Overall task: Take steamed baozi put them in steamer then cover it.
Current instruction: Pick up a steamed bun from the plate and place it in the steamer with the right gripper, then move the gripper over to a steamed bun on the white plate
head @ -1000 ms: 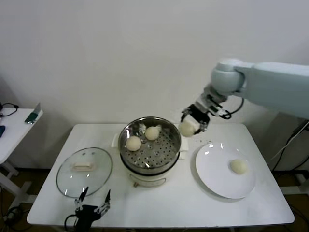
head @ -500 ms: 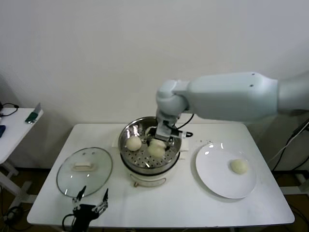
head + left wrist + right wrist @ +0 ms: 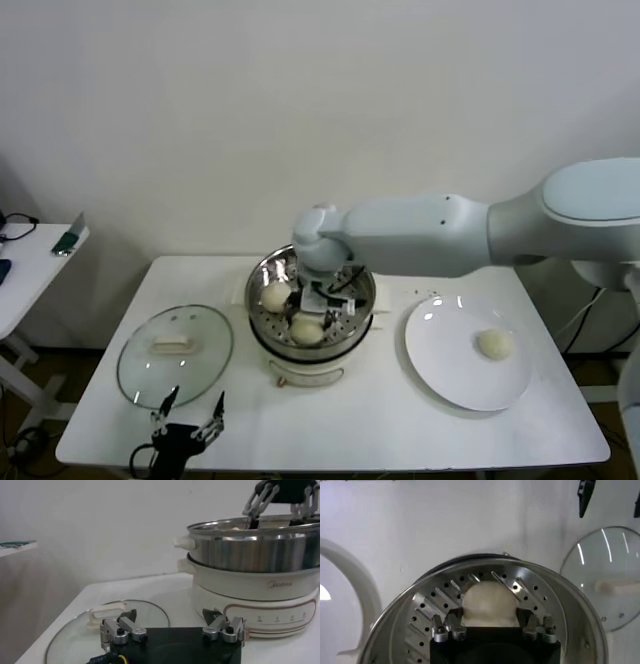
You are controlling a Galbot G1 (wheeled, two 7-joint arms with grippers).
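White table (image 3: 380, 420): third baozi (image 3: 489, 605) delivered into steamer (image 3: 262, 275).
Right gripper (image 3: 490, 625) clamps it above the tray; release comes next, likely.

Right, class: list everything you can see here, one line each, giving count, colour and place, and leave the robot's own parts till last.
Baozi: three in view, cream-white; one on the plate, one on the steamer tray, one between the right gripper's fingers over the tray.
Steamer: one, shiny steel pot on a white base, centre of the table.
Glass lid: one, clear with a pale handle, flat on the table left of the steamer.
Plate: one, white, right of the steamer.
Table: one, white.
Side table: one, white, far left.
Right gripper: inside the steamer, closed on a baozi.
Left gripper: open, at the table's front edge by the lid.
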